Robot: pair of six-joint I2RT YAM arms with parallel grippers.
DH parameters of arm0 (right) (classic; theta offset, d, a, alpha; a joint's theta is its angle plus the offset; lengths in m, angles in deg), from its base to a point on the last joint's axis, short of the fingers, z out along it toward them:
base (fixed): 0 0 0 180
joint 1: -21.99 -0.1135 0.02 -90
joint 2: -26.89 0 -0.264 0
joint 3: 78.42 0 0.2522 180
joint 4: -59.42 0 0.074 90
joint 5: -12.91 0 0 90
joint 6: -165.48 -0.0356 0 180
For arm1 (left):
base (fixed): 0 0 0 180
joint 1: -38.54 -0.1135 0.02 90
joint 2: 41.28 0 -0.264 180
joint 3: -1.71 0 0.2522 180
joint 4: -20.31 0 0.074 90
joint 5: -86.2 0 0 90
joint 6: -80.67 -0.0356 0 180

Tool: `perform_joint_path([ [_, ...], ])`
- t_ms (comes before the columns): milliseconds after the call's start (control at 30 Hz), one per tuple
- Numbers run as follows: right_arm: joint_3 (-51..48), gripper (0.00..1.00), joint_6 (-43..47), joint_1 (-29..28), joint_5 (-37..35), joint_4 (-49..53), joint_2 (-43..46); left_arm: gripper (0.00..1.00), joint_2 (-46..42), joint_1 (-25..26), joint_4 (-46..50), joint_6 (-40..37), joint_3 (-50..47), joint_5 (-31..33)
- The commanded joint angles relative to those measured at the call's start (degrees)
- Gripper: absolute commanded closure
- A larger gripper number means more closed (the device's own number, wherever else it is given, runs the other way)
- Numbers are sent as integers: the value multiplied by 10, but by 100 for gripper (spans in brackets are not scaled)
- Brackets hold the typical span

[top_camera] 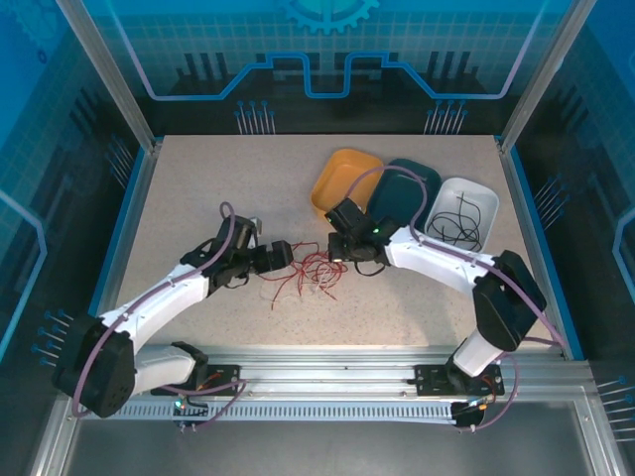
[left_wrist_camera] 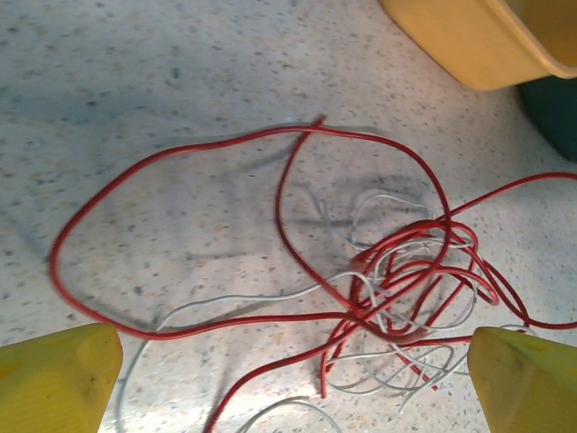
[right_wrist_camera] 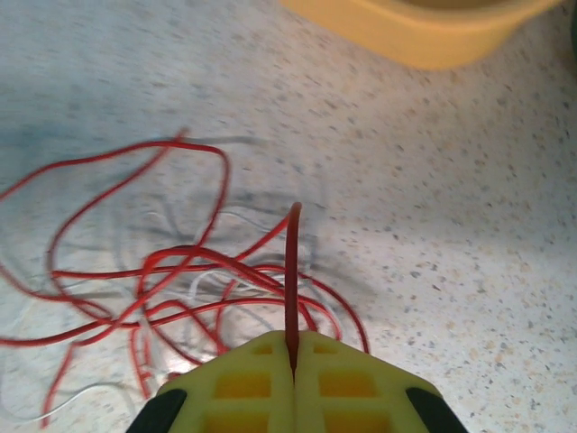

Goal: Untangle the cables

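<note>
Right gripper: shut tight on one red strand, pinched at its tips.
Cables: red-and-white tangle just ahead-left of it.
Left gripper: jaws wide apart, tangle just ahead.
Technique: draw slowly, without dragging the knot along.
Obstacles: white loops cross the strand; yellow bin ahead.
</note>
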Motion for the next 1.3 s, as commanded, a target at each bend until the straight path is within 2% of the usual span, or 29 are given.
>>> perform_joint_path([
  [0, 21, 100, 46, -29, -6, -20, 39, 1, 24, 18, -9, -17, 17, 5],
  [433, 124, 100, 201, -117, -61, -25, 132, 1, 19, 22, -32, -8, -2, 12],
  [533, 141, 100, 216, -126, -66, -28, 142, 1, 18, 23, -42, -2, -6, 15],
  [700, 164, 100, 237, -128, -63, -31, 155, 8, 25, 22, -53, 10, -10, 21],
  [900, 194, 100, 260, -134, -81, -30, 160, 9, 27, 22, -60, 15, -13, 20],
  [1067, 182, 100, 278, -141, -93, -75, 174, 8, 20, 22, -59, 13, -14, 19],
  [1167, 161, 100, 285, -142, -122, -113, 182, 9, 3, 22, -53, 12, -13, 23],
  [1267, 131, 100, 281, -142, -162, -151, 186, 8, -27, 22, -31, 17, -13, 53],
])
